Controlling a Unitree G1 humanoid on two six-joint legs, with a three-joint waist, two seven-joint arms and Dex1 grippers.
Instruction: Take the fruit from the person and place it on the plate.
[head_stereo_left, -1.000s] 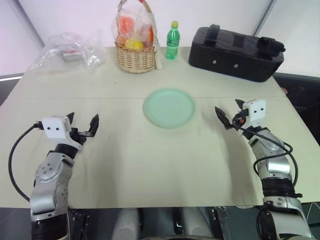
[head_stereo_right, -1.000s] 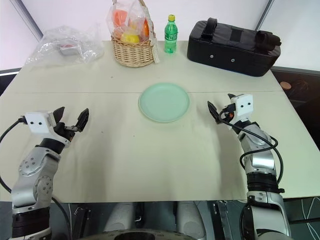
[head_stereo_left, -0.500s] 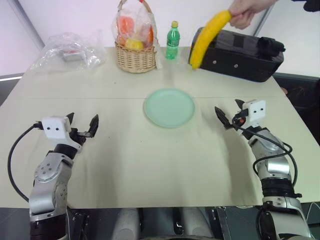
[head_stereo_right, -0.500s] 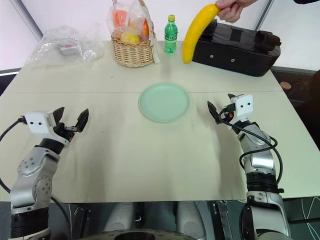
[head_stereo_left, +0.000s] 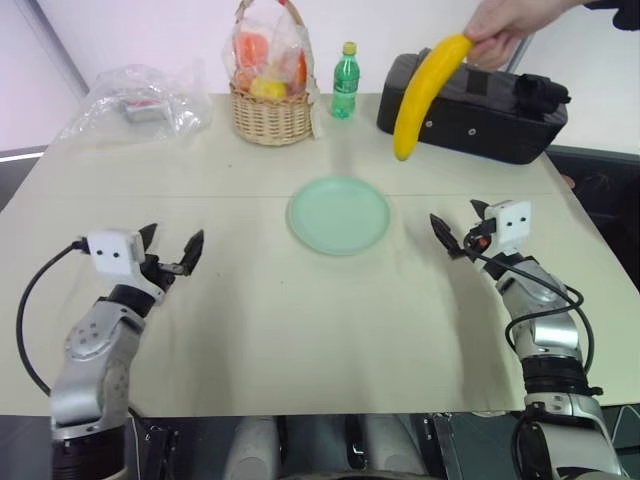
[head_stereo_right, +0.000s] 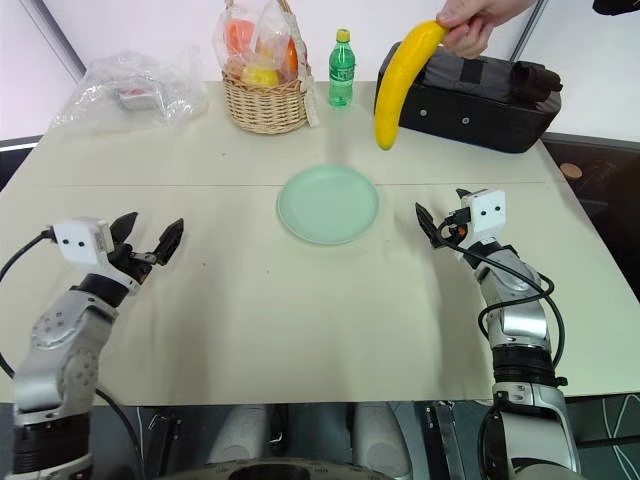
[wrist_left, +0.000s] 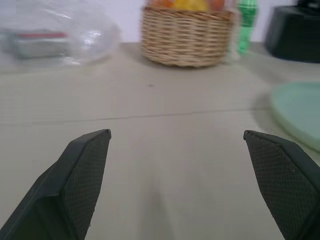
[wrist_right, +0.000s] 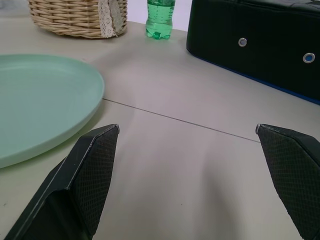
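No text, label, brand, number or sign can be read on anything in these pictures.

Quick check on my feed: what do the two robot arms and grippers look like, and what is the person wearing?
Both arms are silver-grey metal with dark joint sections and loose black cables. Each wrist carries a white camera block with two small dark dots. The left gripper and right gripper each have two black pointed fingers; the finger pads are cross-hatched. The person wears a dark sleeve.
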